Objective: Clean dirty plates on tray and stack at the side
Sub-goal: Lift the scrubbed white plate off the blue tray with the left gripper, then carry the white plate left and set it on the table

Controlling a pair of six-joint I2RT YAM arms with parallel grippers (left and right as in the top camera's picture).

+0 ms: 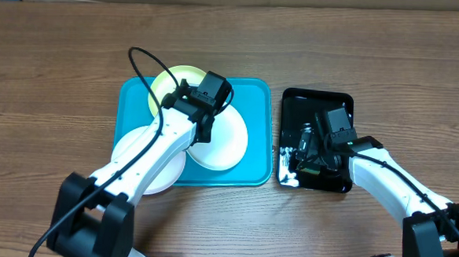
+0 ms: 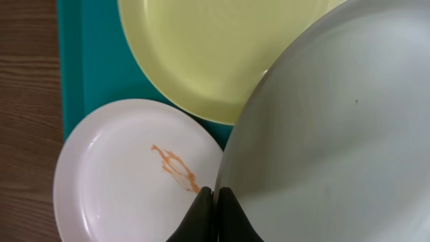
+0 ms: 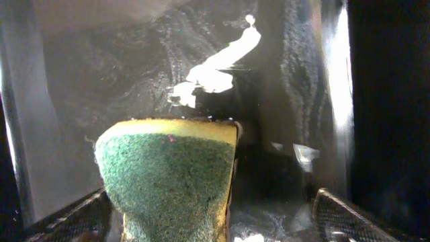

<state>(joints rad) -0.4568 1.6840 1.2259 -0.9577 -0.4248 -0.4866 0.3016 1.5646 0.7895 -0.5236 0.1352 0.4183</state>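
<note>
The tray (image 1: 132, 100) is blue-green. One plate (image 2: 201, 54) is pale yellow-green. A white plate (image 2: 114, 175) has an orange smear. The third plate (image 2: 336, 134) looks grey, maybe white in shadow. The sponge (image 3: 168, 181) is green and yellow.

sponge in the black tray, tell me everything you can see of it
The sponge has a dark green scouring face and a yellow foam layer, corners rounded. It sits in the wet, glossy black tray, between the open fingers of the right gripper, nearer one finger; whether it touches that finger cannot be told.
</note>
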